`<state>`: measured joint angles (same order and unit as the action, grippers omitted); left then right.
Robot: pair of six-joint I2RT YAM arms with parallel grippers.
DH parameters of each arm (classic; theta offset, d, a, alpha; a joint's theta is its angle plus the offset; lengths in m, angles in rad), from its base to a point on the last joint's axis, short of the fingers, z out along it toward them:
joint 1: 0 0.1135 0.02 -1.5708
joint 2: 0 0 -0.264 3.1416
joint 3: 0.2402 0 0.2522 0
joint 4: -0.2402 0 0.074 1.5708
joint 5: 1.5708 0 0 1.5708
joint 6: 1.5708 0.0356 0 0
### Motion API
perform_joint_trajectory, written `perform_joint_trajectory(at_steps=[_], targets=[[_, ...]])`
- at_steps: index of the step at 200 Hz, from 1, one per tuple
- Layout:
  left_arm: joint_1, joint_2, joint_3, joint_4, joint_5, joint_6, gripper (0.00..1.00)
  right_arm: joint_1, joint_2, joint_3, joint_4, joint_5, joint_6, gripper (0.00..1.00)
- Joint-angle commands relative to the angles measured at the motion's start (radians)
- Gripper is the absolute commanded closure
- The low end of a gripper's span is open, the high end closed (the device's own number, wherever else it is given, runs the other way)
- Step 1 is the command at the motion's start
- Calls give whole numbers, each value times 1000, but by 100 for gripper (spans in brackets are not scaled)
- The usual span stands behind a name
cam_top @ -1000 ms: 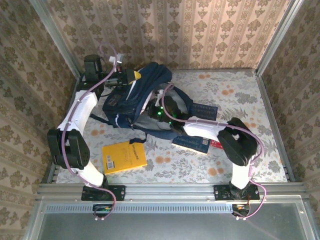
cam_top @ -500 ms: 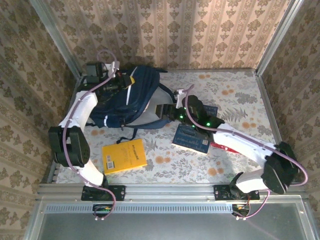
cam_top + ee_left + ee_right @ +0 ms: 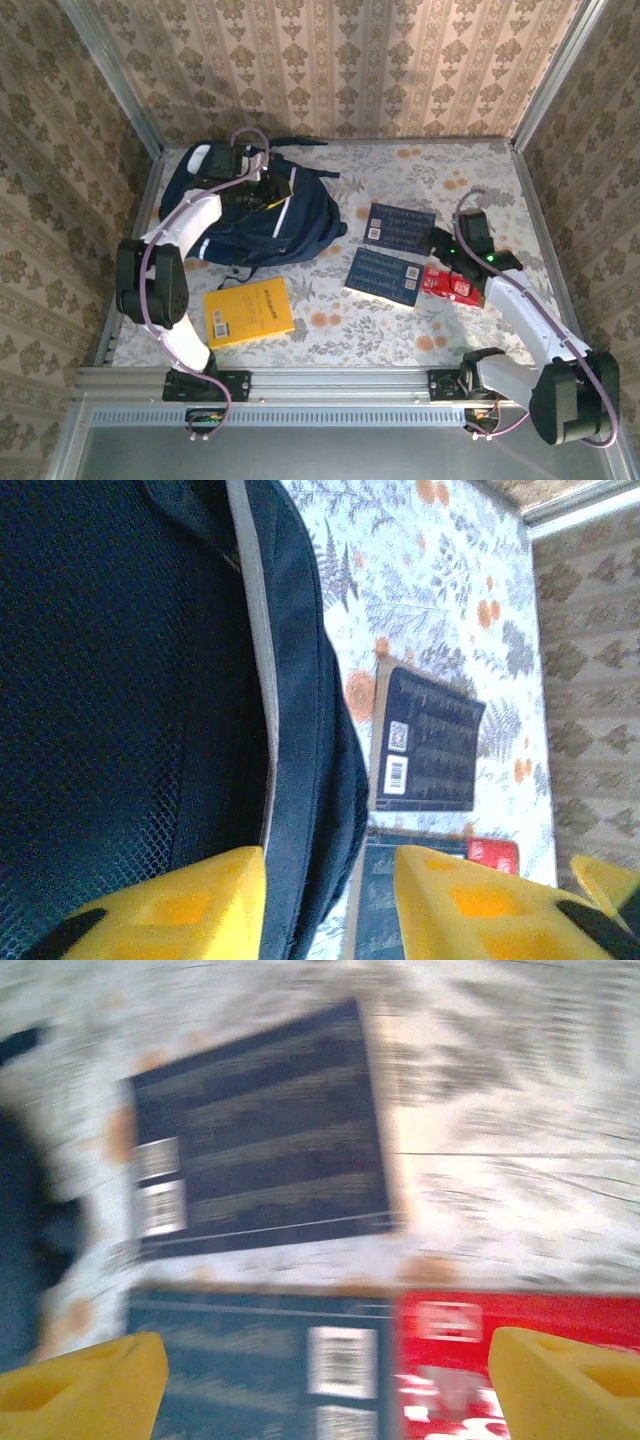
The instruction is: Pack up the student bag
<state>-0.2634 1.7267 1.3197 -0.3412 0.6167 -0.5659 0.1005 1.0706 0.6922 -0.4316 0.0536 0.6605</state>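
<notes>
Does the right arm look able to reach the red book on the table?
Probably yes. The right gripper hovers just over the red book with its jaws wide open, and nothing lies on top of it. One edge sits tight against a dark blue book, which might crowd a finger.

one dark navy backpack (image 3: 270, 225) with white stripes. two dark blue books (image 3: 400, 226) (image 3: 384, 276) with white barcode labels. one yellow book (image 3: 248, 311). one flat red packet (image 3: 452, 284) with white print. two white-and-black robot arms (image 3: 185, 222) (image 3: 525, 310), left and right.
</notes>
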Motion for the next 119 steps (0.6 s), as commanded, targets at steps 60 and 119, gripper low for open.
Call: perform_joint_trajectory(at_steps=[60,119], targets=[[-90,-145,41,-122,-244,127,32,-283,183,-113,84,-52,120,13],[-166,-212,75,-189,-389,242,27,-229,221,-168,106,-241,151,14]])
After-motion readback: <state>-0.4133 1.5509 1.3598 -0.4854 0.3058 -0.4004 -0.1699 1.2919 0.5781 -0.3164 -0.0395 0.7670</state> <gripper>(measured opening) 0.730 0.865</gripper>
